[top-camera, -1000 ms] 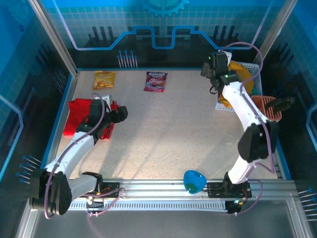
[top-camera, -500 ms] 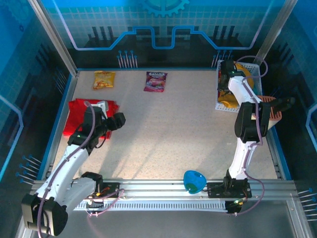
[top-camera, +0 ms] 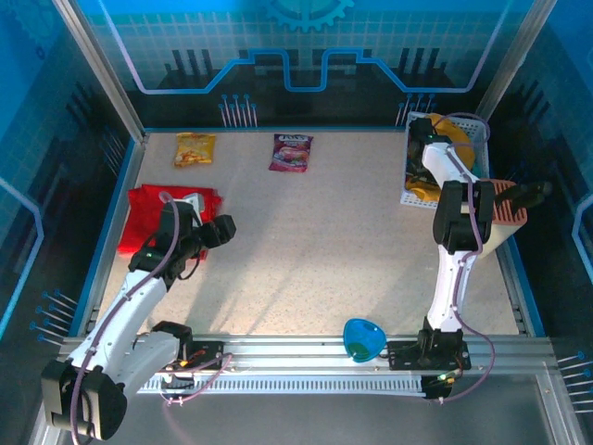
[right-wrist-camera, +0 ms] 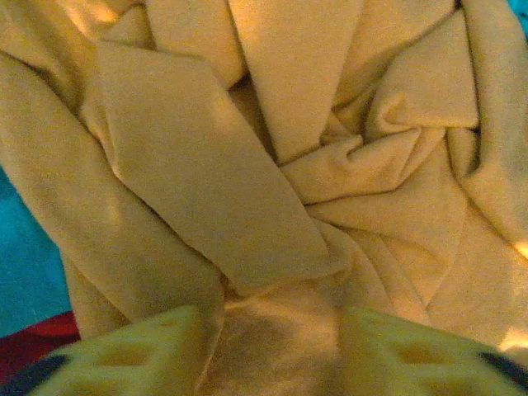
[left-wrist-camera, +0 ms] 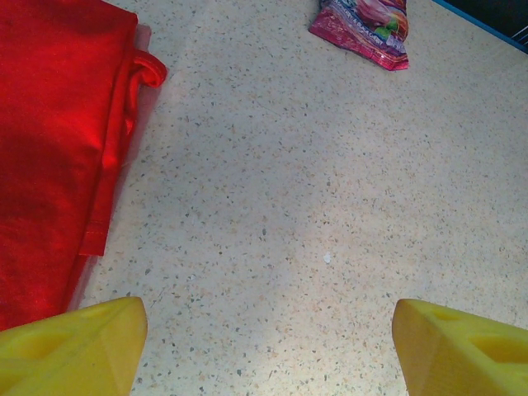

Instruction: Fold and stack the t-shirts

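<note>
The red t-shirt [top-camera: 148, 218] lies folded at the left of the table; its edge and a rolled hem [left-wrist-camera: 49, 148] show in the left wrist view. My left gripper [top-camera: 227, 225] hovers just right of it, open over bare tabletop [left-wrist-camera: 268, 330], touching nothing. The mustard-yellow t-shirt [top-camera: 457, 137] is crumpled in a white basket [top-camera: 413, 197] at the back right. My right gripper [top-camera: 422, 132] reaches down into that basket. Its fingers [right-wrist-camera: 276, 330] are closed in on a bunched fold of the yellow cloth [right-wrist-camera: 272, 148].
A yellow snack packet [top-camera: 194, 148] and a pink one [top-camera: 291, 152] [left-wrist-camera: 363, 29] lie near the back edge. A brown-orange object [top-camera: 505, 199] sits beside the basket at the right wall. A blue object [top-camera: 363, 338] rests on the front rail.
My right arm dropped from above the basket down into it and its jaws closed in on the yellow cloth. The left arm shifted slightly off the red shirt.
</note>
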